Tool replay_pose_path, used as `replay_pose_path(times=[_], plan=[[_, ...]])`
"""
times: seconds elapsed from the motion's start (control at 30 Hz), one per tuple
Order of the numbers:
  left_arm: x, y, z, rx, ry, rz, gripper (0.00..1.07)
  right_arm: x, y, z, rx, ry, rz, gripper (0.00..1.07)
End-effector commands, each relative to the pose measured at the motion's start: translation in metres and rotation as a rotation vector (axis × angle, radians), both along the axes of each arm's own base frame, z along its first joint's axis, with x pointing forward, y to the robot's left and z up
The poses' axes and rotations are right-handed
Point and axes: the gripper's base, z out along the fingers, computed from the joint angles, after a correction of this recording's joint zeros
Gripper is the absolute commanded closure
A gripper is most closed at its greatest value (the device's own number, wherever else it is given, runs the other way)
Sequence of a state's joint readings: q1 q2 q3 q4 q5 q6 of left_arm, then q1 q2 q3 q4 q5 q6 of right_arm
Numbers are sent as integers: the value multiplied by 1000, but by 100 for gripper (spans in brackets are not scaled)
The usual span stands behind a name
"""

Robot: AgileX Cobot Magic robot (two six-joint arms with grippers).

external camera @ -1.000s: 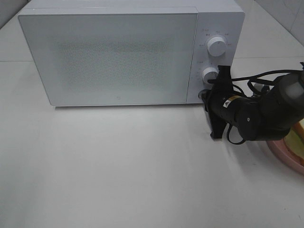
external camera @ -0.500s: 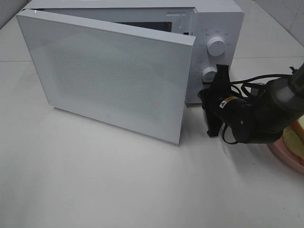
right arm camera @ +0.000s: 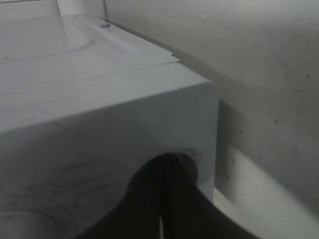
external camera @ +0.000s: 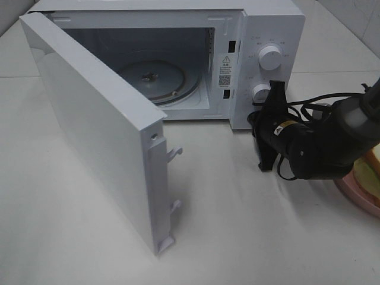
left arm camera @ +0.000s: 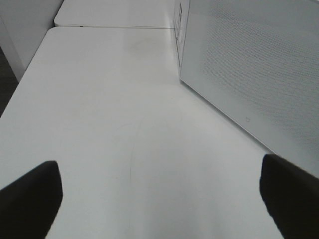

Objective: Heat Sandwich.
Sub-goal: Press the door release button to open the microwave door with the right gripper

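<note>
Right tool (right arm camera: 172, 167) pinched closed at the white microwave (external camera: 267, 35); left tool (left arm camera: 159, 196) wide above the white table (external camera: 237, 225).

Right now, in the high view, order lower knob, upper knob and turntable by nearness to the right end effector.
1. Lower knob, beside the right end effector.
2. Upper knob, higher up.
3. Turntable, inside the microwave, far left.

Sandwich (external camera: 373, 171) on plate (external camera: 354, 193) — right of microwave (external camera: 270, 27).
</note>
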State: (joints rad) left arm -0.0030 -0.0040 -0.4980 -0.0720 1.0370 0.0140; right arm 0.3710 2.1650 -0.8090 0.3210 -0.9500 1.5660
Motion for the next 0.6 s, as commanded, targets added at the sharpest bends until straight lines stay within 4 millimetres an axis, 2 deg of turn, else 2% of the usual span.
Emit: replay_pose_path(times=[0.03, 0.3, 0.6], plan=[[-3, 0, -1, 0, -24, 1, 5, 35, -4, 44, 35, -370, -58, 107], [-3, 0, -1, 0, -24, 1, 5, 35, -2, 44, 29, -355, -26, 107], [-3, 0, -1, 0, -24, 1, 5, 27, -1, 45, 1, -245, 12, 107]])
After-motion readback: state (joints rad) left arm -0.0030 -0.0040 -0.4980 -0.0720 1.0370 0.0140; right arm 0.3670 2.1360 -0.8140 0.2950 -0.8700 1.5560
